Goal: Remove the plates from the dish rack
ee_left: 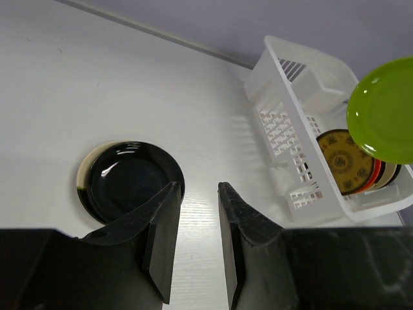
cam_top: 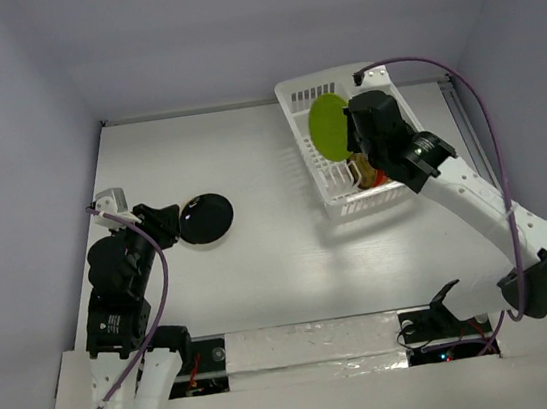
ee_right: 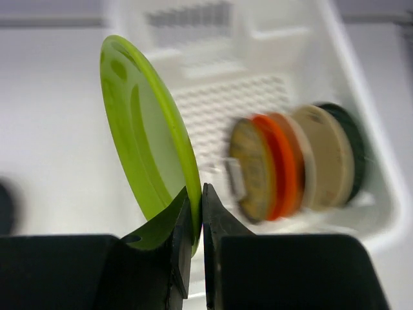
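My right gripper [ee_right: 197, 213] is shut on the rim of a lime green plate [ee_right: 148, 142] and holds it on edge above the white dish rack [cam_top: 295, 96]; the plate also shows in the top view [cam_top: 329, 127] and the left wrist view [ee_left: 382, 110]. Several plates stand upright in the rack: patterned yellow [ee_right: 248, 169], red-orange [ee_right: 276, 165], beige [ee_right: 326, 158], dark green [ee_right: 352, 152]. A black plate [cam_top: 206, 218] lies flat on the table at the left, also in the left wrist view [ee_left: 132, 181]. My left gripper [ee_left: 197, 194] is open and empty just left of it.
The rack [ee_left: 290, 123] sits at the table's far right near the back wall. White enclosure walls stand on the left, back and right. A purple cable [cam_top: 483, 106] loops above the right arm. A foil-covered strip [cam_top: 312, 346] runs along the near edge.
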